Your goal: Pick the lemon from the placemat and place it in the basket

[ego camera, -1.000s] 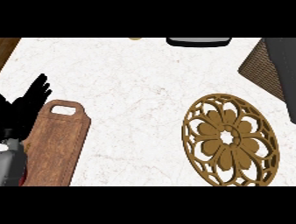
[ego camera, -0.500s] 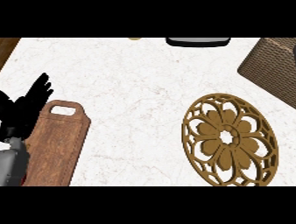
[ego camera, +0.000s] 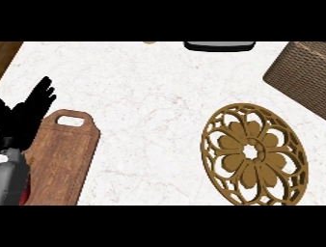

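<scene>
Nearest, at the lower left: left hand [ego camera: 20, 118] resting open, fingers straight and raised, holding nothing, beside a wooden cutting board [ego camera: 62, 159] on the white tabletop [ego camera: 152, 106]. Right hand nowhere in view. Further right, an ornate round wooden placemat [ego camera: 253, 153], lying flat. Beyond, at the right edge, a woven brown basket [ego camera: 312, 79]. No lemon visible anywhere; position impossible to tell. Judged by kind: light, firm, smooth-skinned and apt to roll, so best wrapped around the middle.
</scene>
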Robot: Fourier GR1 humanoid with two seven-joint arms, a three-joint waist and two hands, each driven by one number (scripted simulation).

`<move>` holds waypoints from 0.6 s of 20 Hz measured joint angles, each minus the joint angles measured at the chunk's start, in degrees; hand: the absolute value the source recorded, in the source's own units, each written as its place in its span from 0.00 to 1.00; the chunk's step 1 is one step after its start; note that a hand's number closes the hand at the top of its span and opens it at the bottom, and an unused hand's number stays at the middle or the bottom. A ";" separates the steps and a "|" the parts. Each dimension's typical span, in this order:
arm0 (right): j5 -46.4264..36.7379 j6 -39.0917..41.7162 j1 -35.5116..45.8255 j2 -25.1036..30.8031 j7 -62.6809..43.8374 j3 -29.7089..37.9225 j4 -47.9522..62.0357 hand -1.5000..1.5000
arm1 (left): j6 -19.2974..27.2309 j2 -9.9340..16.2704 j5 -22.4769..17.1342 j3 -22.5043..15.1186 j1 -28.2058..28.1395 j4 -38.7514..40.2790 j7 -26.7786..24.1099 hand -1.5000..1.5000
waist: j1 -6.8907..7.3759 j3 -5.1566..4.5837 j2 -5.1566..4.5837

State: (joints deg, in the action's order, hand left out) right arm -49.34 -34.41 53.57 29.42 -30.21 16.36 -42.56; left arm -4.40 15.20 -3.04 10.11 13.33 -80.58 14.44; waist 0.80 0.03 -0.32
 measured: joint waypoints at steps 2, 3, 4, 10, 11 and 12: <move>1.00 -1.72 0.30 0.47 1.34 1.53 3.16 0.00 | 0.24 -0.39 0.27 -0.25 -0.14 -0.05 -0.04 0.50 | 0.14 0.00 -0.03; 1.29 -2.62 0.61 0.70 2.56 2.03 5.18 0.00 | 0.20 -0.47 0.32 -0.30 0.08 0.21 -0.08 0.50 | 0.23 0.01 -0.08; 2.11 -2.84 0.87 1.34 4.24 2.79 6.98 0.00 | -0.26 -0.16 0.05 0.00 -0.02 0.51 -0.32 0.50 | 0.34 0.02 -0.13; 6.60 -3.37 2.92 3.48 14.11 5.87 13.15 0.00 | -0.94 -0.25 -0.03 -0.09 -0.27 0.23 -0.68 0.50 | 0.60 0.06 -0.19; 7.44 -3.68 3.31 3.77 15.26 6.49 13.22 0.00 | -0.96 -0.27 -0.02 -0.04 -0.65 0.12 -0.85 0.50 | 0.59 0.05 -0.17; 8.14 -4.25 3.46 3.81 15.96 7.01 13.21 0.00 | -0.82 -0.32 0.08 0.07 -0.75 0.14 -1.08 0.50 | 0.51 0.03 -0.13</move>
State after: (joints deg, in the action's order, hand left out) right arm -41.19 -38.66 57.03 33.23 -14.25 23.36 -29.35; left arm -5.22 14.89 -2.97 10.18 12.58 -80.44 13.36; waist 1.31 0.06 -0.45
